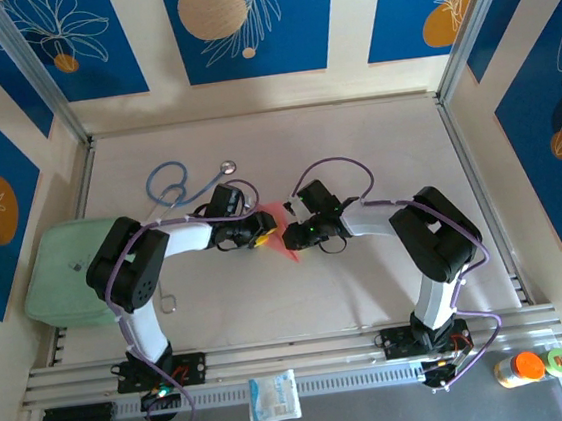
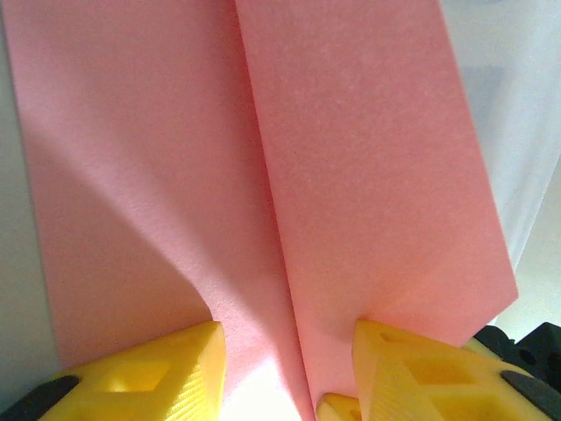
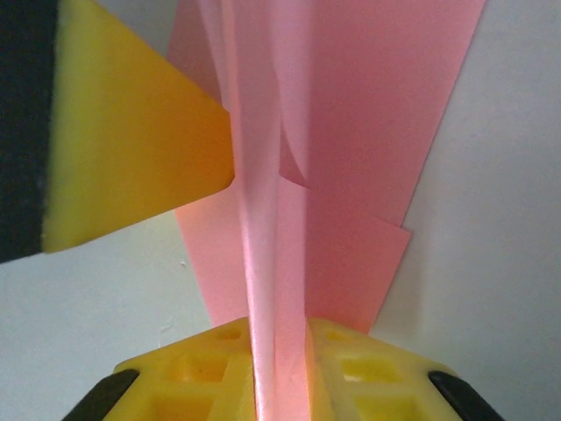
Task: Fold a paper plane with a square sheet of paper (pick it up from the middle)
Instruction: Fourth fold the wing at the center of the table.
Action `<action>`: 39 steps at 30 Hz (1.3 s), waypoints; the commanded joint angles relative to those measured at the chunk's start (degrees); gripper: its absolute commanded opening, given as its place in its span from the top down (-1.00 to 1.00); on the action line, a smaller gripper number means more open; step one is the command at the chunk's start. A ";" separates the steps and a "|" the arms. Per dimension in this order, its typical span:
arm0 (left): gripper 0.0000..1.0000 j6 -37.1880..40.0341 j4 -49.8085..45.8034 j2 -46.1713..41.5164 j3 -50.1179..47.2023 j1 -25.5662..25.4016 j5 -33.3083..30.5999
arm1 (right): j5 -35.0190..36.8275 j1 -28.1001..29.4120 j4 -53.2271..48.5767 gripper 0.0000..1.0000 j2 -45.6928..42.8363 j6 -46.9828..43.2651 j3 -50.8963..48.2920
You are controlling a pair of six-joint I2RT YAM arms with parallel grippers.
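my arms: both bent inward, wrists facing | my left gripper [image 2: 285, 331]: fingers apart | my right gripper [image 3: 280, 326]: pinched on paper [image 3: 368, 132]

The left arm [image 1: 131, 269] and the right arm [image 1: 435, 237] each had white links, bulky black joints, looping purple cables [image 1: 331, 162], black bases [image 1: 157, 369] and ribbed yellow fingers [image 2: 149, 379].

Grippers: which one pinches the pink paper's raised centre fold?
The right gripper: its yellow fingers close tight on the raised fold of the pink paper. The left gripper has its fingers apart, a wide gap between them.
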 commanded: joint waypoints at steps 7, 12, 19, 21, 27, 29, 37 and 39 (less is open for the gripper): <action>0.13 1.02 -7.49 2.68 -1.36 -0.99 -1.98 | -1.12 0.02 -1.10 0.66 0.84 1.03 -0.59; 0.13 0.92 -7.18 1.15 -0.94 -0.98 -1.66 | -4.09 -0.83 -0.08 0.78 1.23 1.14 -1.11; 0.13 1.45 -4.26 -3.48 0.45 -0.66 -0.60 | -11.68 -3.75 3.86 0.84 1.74 2.47 -3.15; 0.14 1.76 -3.14 -4.46 0.49 -0.46 -0.56 | -13.78 -4.54 4.92 0.84 1.79 2.57 -3.60; 0.27 1.02 4.56 -4.93 -1.30 -0.26 2.00 | -20.75 -6.71 7.17 0.91 2.89 2.67 -4.29; 0.34 0.42 7.21 -4.56 -2.05 -0.30 2.78 | -22.96 -7.09 7.69 0.92 3.44 2.56 -4.37; 0.60 -0.05 12.12 -3.34 -5.12 -0.35 3.18 | -27.91 -7.80 9.51 0.94 5.58 2.99 -4.46; 0.63 -0.44 13.47 -2.88 -5.64 -0.48 3.75 | -28.01 -7.88 9.90 0.93 5.59 3.31 -4.79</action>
